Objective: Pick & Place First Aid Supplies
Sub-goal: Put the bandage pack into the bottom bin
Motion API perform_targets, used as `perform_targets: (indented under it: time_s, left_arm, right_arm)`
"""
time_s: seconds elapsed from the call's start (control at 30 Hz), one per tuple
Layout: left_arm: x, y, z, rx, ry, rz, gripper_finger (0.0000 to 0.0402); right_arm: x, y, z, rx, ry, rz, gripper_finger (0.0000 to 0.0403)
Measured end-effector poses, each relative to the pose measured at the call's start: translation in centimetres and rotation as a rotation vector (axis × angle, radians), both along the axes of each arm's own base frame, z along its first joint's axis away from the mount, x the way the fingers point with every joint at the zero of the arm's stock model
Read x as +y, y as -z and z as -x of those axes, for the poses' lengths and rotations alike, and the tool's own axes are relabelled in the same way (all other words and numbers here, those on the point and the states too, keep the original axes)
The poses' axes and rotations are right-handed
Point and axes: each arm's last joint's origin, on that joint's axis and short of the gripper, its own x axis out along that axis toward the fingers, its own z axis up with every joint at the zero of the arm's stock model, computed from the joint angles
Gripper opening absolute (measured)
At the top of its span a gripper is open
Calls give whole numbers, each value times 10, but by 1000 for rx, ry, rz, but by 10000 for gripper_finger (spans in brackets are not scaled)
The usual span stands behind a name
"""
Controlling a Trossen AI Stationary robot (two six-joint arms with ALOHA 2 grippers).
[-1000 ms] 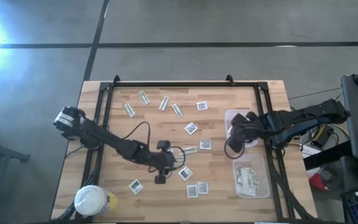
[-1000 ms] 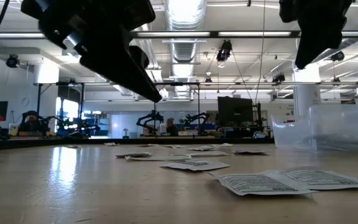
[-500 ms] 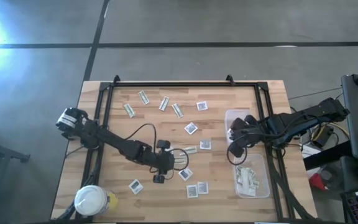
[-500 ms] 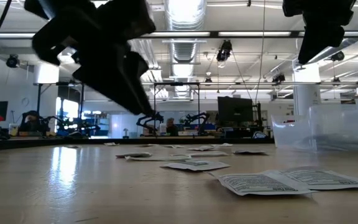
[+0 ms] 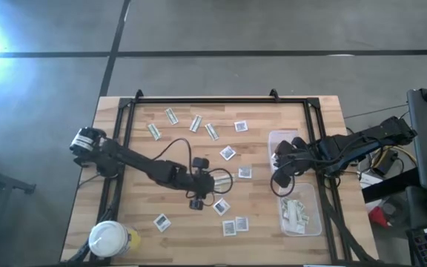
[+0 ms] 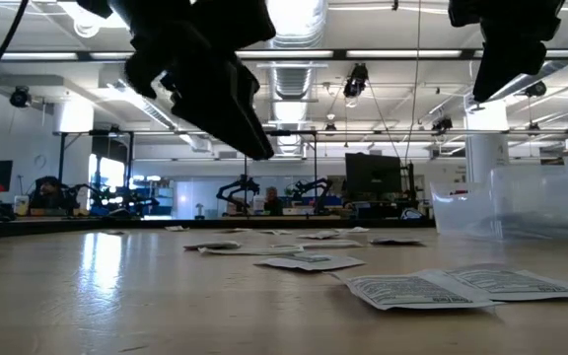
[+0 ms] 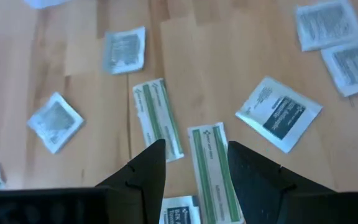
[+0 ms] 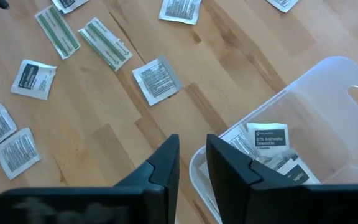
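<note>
Left pincer [image 5: 196, 203] shifted over strips
Now open, empty, above a green-and-white strip [image 7: 212, 169]; right pincer [image 5: 276, 182] narrowly parted, empty, holds beside the tub [image 8: 328, 112].

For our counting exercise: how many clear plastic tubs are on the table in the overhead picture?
2. One tub lies at the table's right edge, holding packets; the other tub is next to it along that edge, partly under the right arm.

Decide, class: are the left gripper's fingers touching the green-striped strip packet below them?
Apart. The low view shows the left gripper hanging well above the table, and the left wrist view shows the strip packet lying flat between its open fingers.
</note>
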Motion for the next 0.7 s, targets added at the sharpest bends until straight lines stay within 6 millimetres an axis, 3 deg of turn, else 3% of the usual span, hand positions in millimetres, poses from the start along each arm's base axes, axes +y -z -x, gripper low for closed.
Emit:
perform_targets:
  time_s: [0.27, 0.7]
  left_arm:
    - [6, 28, -19, 25, -23, -58, 166]
    - [23, 66, -48, 132, -82, -87, 165]
  right_arm:
    - [0, 5, 1, 16, 1, 7, 63]
    - [-1, 9, 2, 31, 4, 9, 79]
